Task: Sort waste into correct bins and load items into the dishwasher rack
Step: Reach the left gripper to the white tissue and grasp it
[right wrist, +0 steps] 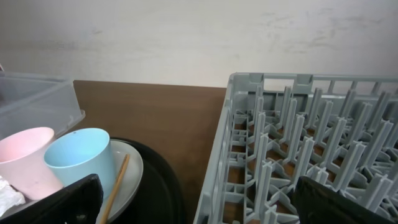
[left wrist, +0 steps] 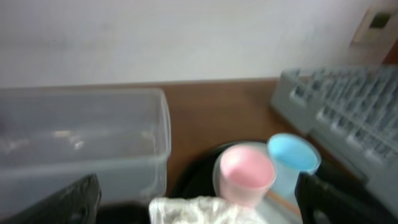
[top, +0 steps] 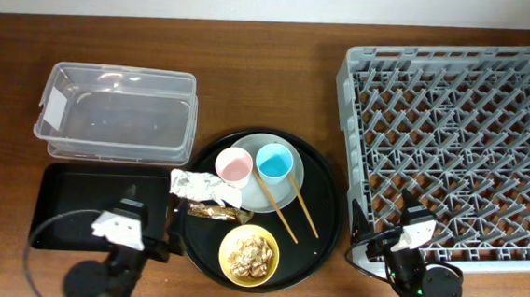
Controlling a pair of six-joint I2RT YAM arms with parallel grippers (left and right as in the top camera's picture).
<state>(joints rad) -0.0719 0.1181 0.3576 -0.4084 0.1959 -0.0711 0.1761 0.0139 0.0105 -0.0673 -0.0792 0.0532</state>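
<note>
On the big round black tray, a pink cup (top: 234,167) and a light-blue cup (top: 274,161) stand on the pale plate (top: 264,193). The wooden chopsticks (top: 289,209) lie beside them. Crumpled white paper (top: 197,186) and a brown shiny wrapper (top: 208,213) lie at the tray's left. The yellow bowl (top: 249,253) holds beige food scraps. My left gripper (top: 148,217) is open over the shallow black tray (top: 65,195); in the left wrist view it (left wrist: 199,214) frames the paper (left wrist: 193,210), with the pink cup (left wrist: 244,173) beyond. My right gripper (top: 386,218) (right wrist: 199,211) is open and empty at the grey rack's (top: 453,134) near-left corner.
The clear tub (top: 118,115) stands empty at the back left, behind the shallow black tray. The round black tray (top: 321,223) lies between the tub and the rack. Bare wooden table runs along the far edge. The rack's wall (right wrist: 217,162) stands close to my right gripper.
</note>
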